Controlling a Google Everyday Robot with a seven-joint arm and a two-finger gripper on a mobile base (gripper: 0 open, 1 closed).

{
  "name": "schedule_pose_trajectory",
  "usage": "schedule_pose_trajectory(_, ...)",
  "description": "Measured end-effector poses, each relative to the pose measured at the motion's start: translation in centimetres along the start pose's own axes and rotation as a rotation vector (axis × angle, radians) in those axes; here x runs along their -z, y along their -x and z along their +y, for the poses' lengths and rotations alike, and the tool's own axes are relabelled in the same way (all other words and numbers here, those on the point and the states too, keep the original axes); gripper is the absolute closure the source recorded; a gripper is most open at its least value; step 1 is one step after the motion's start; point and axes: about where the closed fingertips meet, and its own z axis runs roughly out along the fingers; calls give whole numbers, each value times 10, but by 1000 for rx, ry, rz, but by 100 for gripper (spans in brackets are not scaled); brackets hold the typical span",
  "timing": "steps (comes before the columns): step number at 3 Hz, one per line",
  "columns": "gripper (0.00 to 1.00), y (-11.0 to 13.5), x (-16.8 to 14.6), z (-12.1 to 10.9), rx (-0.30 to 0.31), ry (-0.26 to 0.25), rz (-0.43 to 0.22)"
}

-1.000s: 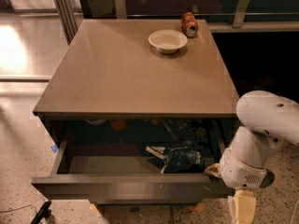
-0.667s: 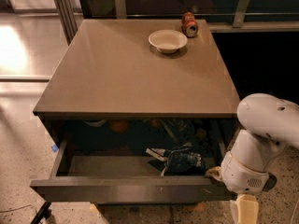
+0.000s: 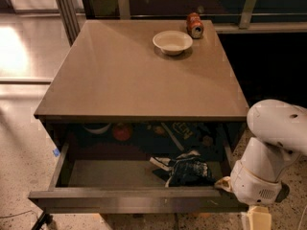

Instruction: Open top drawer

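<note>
The top drawer [image 3: 120,201] stands pulled well out from under the table top, its dark grey-brown front low in the view and its grey interior showing. A dark crumpled bag [image 3: 184,170] lies inside toward the right. My gripper [image 3: 225,184] is at the right end of the drawer front, at its top edge, below my white arm [image 3: 268,152]. Most of the gripper is hidden behind the wrist housing. The lower drawers are out of view.
On the brown table top [image 3: 139,75] stand a white bowl [image 3: 172,42] and an orange can [image 3: 194,25] lying at the far right. Several items sit in the drawer's dark back. Polished floor lies to the left, a railing behind.
The drawer has slid out a little further toward the camera, and my gripper and arm have moved outward with its front.
</note>
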Motion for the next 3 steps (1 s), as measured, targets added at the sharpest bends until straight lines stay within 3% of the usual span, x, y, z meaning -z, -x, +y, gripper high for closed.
schedule_pose_trajectory(1,0,-1,-3,6,7,-3,5)
schedule_pose_trajectory(2,0,-13,-23,44,40,0,31)
schedule_pose_trajectory(3,0,-13,-23,44,40,0,31)
